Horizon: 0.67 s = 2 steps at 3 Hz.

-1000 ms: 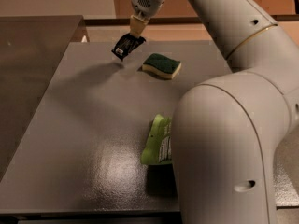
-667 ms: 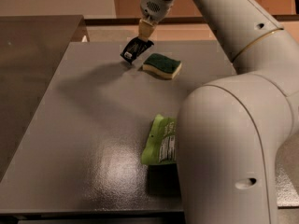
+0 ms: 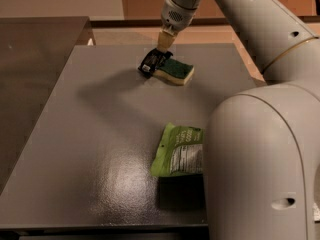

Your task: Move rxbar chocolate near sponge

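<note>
Now well into the placing step, by the look of it. Hovering low over the table [image 3: 95, 134] toward its far edge, a little right of the middle: the gripper [image 3: 161, 50], jaws opening at the upper end of the chocolate bar [image 3: 150, 64]. Tilted and no longer gripped, lower end down and toward the left, at or just above the tabletop; hard to tell which. Lying just beside it on the right, touching or all but touching: the sponge [image 3: 176, 70], green side up, yellow foam showing toward the near edge. Well apart from both, toward the near right corner and partly hidden behind the arm [image 3: 260, 159]: a crinkled green bag [image 3: 179, 150], no part of the job.

Judging by position, done with the carrying and close enough to the sponge; only the release to finish. Next: finish parting the jaws and lift straight up. Calls for a gentle release, so as not to drag the bar along or nudge the sponge toward the right edge. Worth keeping clear of the sponge's left end while rising.
</note>
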Each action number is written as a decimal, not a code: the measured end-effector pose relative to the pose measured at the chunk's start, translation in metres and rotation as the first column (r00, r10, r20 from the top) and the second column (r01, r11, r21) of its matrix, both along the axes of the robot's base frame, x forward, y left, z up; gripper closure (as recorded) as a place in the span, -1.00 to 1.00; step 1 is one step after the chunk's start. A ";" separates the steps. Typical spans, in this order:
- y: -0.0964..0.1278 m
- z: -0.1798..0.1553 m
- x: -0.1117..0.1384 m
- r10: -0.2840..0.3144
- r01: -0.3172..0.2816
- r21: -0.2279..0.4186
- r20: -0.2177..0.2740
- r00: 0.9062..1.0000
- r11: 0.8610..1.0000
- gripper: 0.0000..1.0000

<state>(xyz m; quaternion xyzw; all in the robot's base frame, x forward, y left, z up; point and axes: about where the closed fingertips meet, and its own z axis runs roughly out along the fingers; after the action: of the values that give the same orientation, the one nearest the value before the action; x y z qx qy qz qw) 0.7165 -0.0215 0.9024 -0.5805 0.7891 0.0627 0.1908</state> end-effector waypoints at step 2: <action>0.004 -0.006 0.004 0.001 -0.001 0.004 0.003 1.000 1.000 -1.00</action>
<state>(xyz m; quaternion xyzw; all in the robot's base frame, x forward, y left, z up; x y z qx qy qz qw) 0.7207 -0.0172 0.8967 -0.5806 0.7884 0.0637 0.1932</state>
